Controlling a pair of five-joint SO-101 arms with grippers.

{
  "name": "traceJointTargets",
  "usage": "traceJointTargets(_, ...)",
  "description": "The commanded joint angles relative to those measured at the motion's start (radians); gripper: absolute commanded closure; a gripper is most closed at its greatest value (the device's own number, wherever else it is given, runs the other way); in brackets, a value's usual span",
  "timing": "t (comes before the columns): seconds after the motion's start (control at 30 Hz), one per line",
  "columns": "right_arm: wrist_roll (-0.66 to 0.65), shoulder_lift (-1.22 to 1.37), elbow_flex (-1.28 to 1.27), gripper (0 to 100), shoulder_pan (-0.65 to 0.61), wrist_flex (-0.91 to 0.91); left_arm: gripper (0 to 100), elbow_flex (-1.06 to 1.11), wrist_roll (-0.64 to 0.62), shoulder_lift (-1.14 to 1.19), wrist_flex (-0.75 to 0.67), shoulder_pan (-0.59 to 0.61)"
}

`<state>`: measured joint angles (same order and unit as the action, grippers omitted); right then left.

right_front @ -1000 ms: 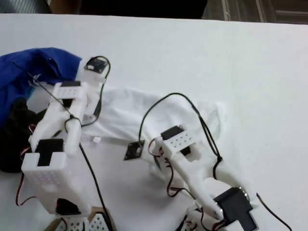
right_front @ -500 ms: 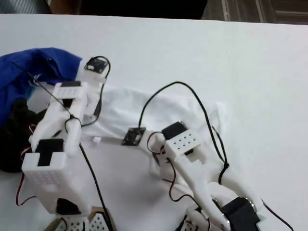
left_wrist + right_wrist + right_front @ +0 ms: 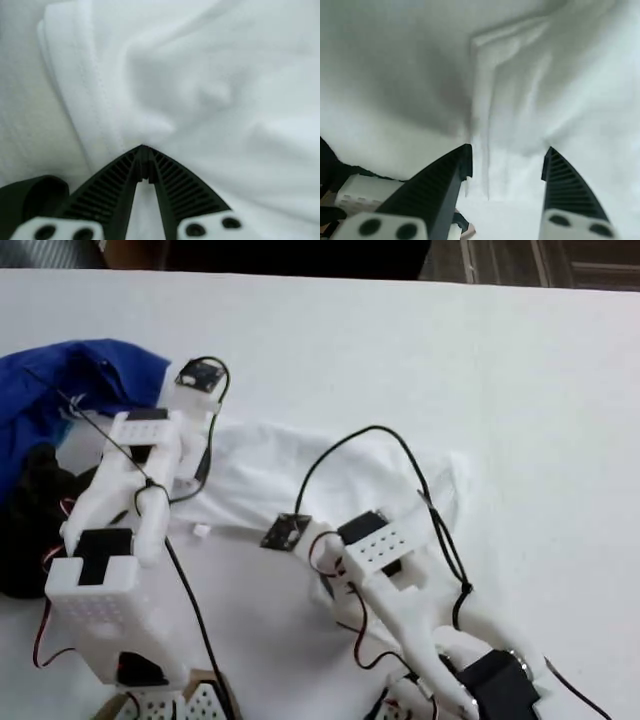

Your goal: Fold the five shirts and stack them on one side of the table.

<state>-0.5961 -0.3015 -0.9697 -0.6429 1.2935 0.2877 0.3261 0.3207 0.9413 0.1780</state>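
Closed tip to tip, the left fingers [image 3: 172, 182] pinch a fold of the white shirt [image 3: 210, 75] beside its stitched hem. This shirt lies rumpled across the middle of the desk [image 3: 420, 340]. Spread wide just above the same cloth, the right fingers [image 3: 437, 187] hold nothing. A blue shirt [image 3: 75, 380] is heaped beyond the left arm.

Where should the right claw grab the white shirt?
Likely best: pinch the raised crease of the white shirt between the tips of the open right claw, coming straight down from above; the cloth lies flat on the table, so only that ridge offers purchase. The left claw is shut on the hemmed edge.
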Motion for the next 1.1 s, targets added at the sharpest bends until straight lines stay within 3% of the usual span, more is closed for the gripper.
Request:
traceJointTargets(0.0,0.014,-0.03,-0.029,76.5,-0.091,-0.042,98,-0.022,-0.012,0.003,-0.026,0.005)
traceJointTargets(0.3,0.095,-0.03,-0.114,76.5,-0.14,-0.216,98,-0.022,-0.012,0.003,-0.026,0.005)
traceJointTargets(0.43,0.091,-0.028,-0.118,76.5,-0.067,-0.216,98,-0.022,-0.012,0.003,-0.026,0.005)
traceJointTargets(0.7,-0.241,-0.028,-0.16,76.5,0.163,-0.168,98,-0.022,-0.012,0.003,-0.026,0.005)
traceJointTargets(0.97,-0.242,-0.03,-0.163,77.4,0.174,-0.173,98,-0.022,-0.012,0.003,-0.026,0.005)
traceJointTargets(1.07,-0.244,-0.03,-0.163,88.5,0.174,-0.173,98,-0.022,-0.012,0.003,-0.026,0.005)
